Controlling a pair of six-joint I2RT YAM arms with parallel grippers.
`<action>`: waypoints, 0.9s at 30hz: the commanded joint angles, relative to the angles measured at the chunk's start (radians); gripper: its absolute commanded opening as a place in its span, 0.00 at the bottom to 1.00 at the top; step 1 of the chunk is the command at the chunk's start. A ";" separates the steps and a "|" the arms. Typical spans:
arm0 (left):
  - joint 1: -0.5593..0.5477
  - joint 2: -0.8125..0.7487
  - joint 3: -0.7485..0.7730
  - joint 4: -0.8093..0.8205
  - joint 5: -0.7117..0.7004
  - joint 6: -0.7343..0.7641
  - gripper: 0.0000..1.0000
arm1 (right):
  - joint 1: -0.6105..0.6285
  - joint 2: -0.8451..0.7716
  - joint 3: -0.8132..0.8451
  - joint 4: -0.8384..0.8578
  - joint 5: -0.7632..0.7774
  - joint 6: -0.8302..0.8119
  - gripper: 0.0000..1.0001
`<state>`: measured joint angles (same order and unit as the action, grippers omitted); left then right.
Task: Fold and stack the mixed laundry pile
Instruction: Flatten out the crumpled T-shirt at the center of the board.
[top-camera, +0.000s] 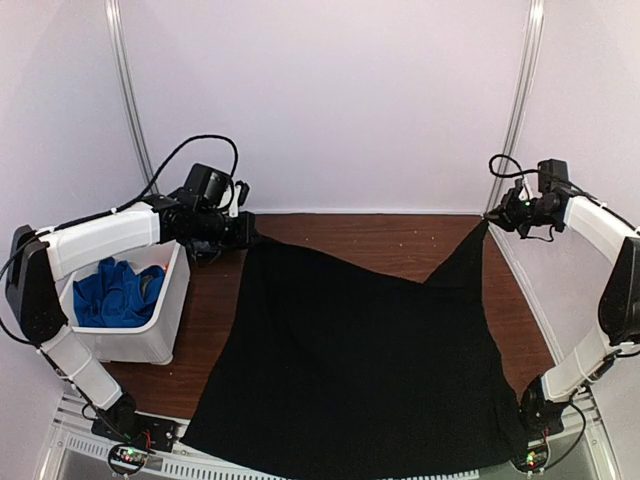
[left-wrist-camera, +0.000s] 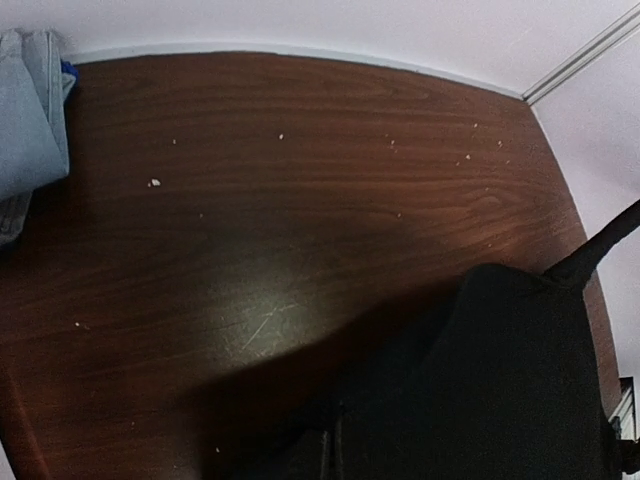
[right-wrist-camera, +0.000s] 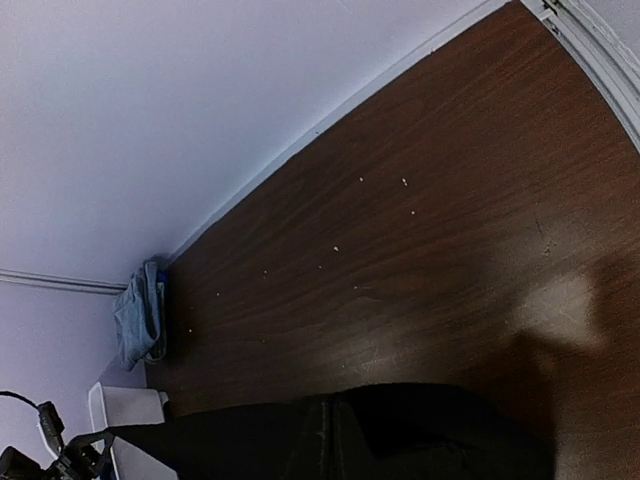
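A large black cloth (top-camera: 350, 350) is spread over the wooden table, reaching from the near edge to the back. My left gripper (top-camera: 247, 233) is shut on its far left corner, lifted off the table. My right gripper (top-camera: 489, 221) is shut on its far right corner, which is pulled up into a peak. The cloth fills the bottom of the left wrist view (left-wrist-camera: 500, 390) and of the right wrist view (right-wrist-camera: 330, 435). Bright royal-blue fabric (top-camera: 115, 292) lies in the bin. A folded light-blue denim piece (left-wrist-camera: 25, 130) lies at the far left corner, also in the right wrist view (right-wrist-camera: 140, 320).
A white plastic bin (top-camera: 165, 330) stands at the left of the table under my left arm, and shows in the right wrist view (right-wrist-camera: 125, 408). Bare wood (top-camera: 390, 240) lies between the cloth's far edge and the back wall. Walls close in on three sides.
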<state>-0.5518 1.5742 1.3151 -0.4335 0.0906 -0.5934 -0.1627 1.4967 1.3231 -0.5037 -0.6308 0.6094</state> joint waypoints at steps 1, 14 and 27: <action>0.006 0.040 -0.072 0.155 0.026 -0.031 0.00 | 0.015 -0.034 -0.079 0.103 0.043 -0.063 0.00; 0.067 0.214 0.141 0.107 0.001 0.032 0.00 | 0.017 0.105 0.001 0.201 0.070 -0.011 0.00; 0.207 0.654 0.658 -0.039 -0.148 -0.035 0.18 | 0.071 0.978 1.028 0.126 -0.126 0.128 0.75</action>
<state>-0.3767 2.1689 1.8511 -0.3775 0.0399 -0.5980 -0.1024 2.3821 2.0869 -0.2642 -0.6407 0.7151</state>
